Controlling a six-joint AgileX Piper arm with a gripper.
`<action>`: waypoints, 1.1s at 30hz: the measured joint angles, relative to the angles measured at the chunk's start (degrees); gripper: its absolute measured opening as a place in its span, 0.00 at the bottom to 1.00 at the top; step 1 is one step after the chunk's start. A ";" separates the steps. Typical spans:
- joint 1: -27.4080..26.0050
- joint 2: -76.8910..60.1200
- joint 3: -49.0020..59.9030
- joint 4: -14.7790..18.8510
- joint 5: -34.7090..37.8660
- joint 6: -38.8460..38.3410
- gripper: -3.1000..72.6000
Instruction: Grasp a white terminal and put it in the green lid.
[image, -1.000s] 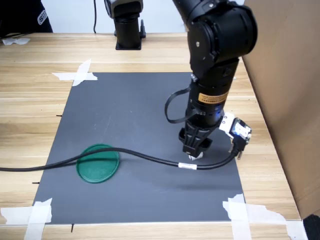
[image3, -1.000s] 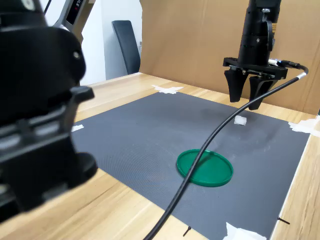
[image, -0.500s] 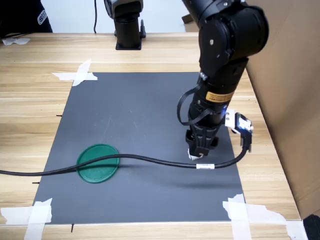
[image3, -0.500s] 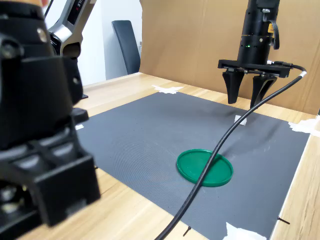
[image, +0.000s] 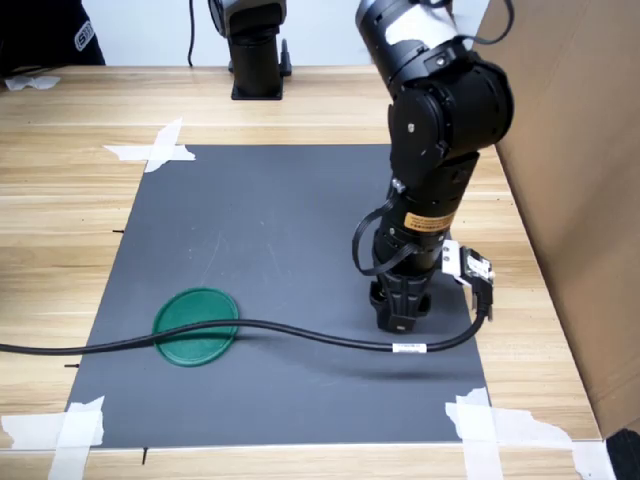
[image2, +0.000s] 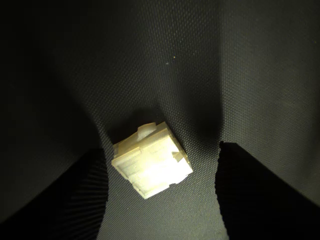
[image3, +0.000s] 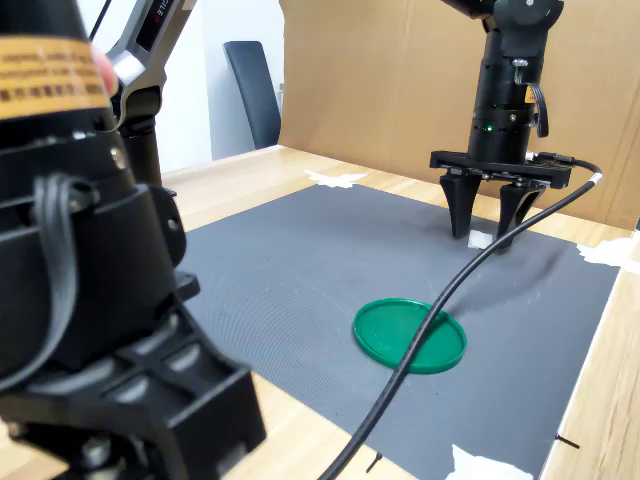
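Observation:
The white terminal lies on the dark mat, and in the wrist view it sits between my two black fingers with a gap on each side. My gripper is open and lowered to the mat, straddling the white terminal. In the first exterior view the gripper hides the terminal. The green lid lies flat on the mat toward the first exterior view's left, well away from the gripper. It is also in the second exterior view as the green lid.
A black cable trails from the wrist across the lid's edge. White tape holds the mat's corners. A cardboard wall stands close beside the arm. Another arm's base stands at the back. A blurred black arm fills the second exterior view's left.
The arm has shifted slightly and come down. The open fingers, above the terminal a second ago, now reach the mat on either side of it.

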 joint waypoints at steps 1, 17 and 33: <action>0.00 0.00 0.00 0.06 -0.16 -0.18 0.75; 0.00 0.00 0.00 0.80 -0.28 -10.95 0.75; 0.00 0.84 0.00 1.00 0.83 -9.85 0.60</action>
